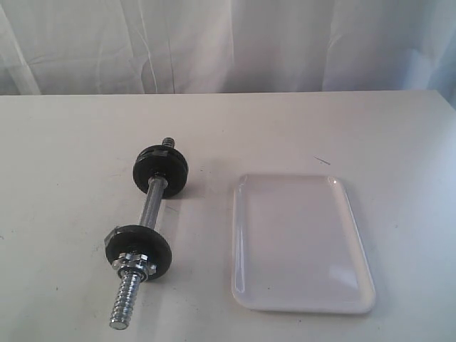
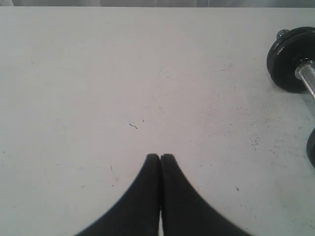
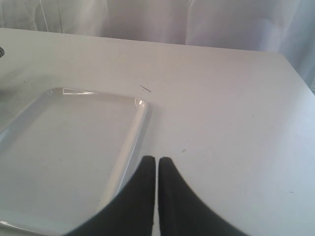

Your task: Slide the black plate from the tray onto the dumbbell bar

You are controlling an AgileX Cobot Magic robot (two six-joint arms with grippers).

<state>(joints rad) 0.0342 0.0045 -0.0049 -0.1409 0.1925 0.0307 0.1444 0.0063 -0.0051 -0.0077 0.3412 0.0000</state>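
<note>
Black plate sits in neither pair of fingers. Left gripper (image 2: 160,156): both dark fingers (image 2: 142,201) pressed tip to tip, nothing between them, pointing at bare white table (image 2: 98,73). The tips do not touch the surface. Off to one side in that wrist view, well apart from the tips, one end of the dumbbell bar (image 2: 306,76) shows as chrome rod running into a black disc. Right gripper (image 3: 157,159): its fingers (image 3: 140,201) are likewise drawn together with only a hairline slit, gripping nothing, aimed at table just outside the long rim of the tray (image 3: 134,132). The tray floor shows plain glossy white with a highlight at one corner. A small dark mark (image 3: 144,88) lies on the table beyond the tray's far corner. In the exterior view the bar lies flat on the table left of the tray, clear of it, set slightly on a slant. The far disc (image 1: 162,167) looks thick, perhaps more than one stacked, and a short thread stub shows behind it. The near disc (image 1: 139,246) is backed by a silver nut (image 1: 134,262), with a long run of coarse thread (image 1: 124,305) past that. Which of these discs is the black plate cannot be told. A pale curtain (image 1: 228,43) hangs behind the table.
</note>
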